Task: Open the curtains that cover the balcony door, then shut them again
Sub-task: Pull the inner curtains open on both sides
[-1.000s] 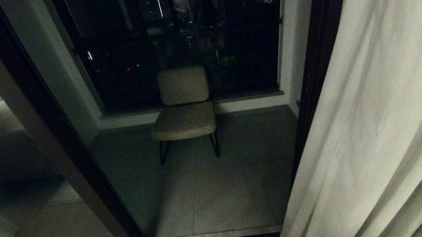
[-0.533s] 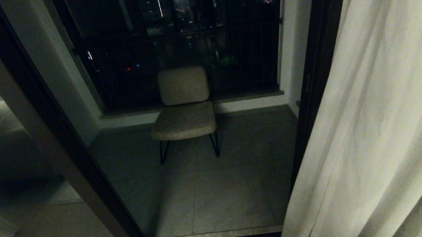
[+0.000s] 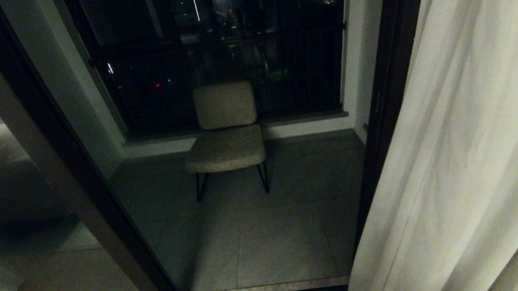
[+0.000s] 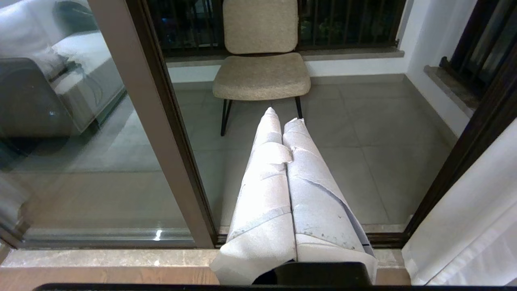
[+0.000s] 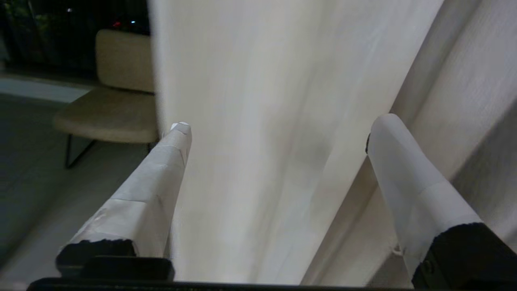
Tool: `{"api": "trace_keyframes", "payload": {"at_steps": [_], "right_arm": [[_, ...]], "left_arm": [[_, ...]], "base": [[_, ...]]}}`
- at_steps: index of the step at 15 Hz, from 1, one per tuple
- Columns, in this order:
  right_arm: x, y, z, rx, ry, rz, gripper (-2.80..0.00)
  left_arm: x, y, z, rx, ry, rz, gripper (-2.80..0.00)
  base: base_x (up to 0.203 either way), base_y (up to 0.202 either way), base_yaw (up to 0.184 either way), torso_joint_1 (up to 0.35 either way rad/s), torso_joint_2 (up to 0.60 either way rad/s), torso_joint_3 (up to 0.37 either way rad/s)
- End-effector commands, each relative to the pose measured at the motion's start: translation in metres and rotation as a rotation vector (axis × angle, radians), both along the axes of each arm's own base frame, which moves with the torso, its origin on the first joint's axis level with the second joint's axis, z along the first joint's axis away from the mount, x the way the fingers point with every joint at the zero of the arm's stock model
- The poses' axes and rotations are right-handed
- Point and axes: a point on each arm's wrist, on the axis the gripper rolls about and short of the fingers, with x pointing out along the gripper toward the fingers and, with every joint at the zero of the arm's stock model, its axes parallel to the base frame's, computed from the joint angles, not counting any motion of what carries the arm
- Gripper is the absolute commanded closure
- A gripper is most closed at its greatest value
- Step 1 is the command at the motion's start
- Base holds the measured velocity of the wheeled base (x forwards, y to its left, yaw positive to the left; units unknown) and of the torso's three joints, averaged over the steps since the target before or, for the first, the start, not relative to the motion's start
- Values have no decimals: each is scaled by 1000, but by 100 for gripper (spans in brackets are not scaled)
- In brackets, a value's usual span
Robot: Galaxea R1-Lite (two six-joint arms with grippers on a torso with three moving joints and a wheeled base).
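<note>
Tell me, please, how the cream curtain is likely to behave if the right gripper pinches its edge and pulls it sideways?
The curtain hangs in soft folds, so it would probably bunch and trail rather than move stiffly. Its fine weave looks smooth, so it might slip unless the right gripper, now open around a fold, closes firmly. Being floor-length, it may drag somewhat.

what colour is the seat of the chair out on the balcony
Beige, a speckled tan fabric, on thin dark legs. The chair shows best in the left wrist view.

Curtains (image 3: 478, 136) matt cloth; balcony door (image 3: 55, 157) glossy glass.
</note>
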Motion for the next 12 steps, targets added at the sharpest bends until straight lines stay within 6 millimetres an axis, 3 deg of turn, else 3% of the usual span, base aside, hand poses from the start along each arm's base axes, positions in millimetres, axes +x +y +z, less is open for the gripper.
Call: {"api": "trace_keyframes", "payload": {"at_steps": [1, 2, 3, 10, 12], "right_arm": [[-23, 17, -5, -25, -44, 39, -280], [-24, 19, -5, -29, -48, 53, -280], [-24, 21, -5, -31, -52, 74, 0], [-18, 36, 1, -38, -76, 256, 0], [-7, 39, 7, -42, -68, 310, 0]], "left_arm": [[0, 0, 0, 0, -1, 0, 0], [0, 0, 0, 0, -1, 0, 0], [0, 0, 0, 0, -1, 0, 0], [0, 0, 0, 0, -1, 0, 0], [0, 0, 0, 0, -1, 0, 0]], "base": [[0, 0, 0, 0, 0, 0], [0, 0, 0, 0, 0, 0], [0, 0, 0, 0, 0, 0], [0, 0, 0, 0, 0, 0], [0, 0, 0, 0, 0, 0]]}}
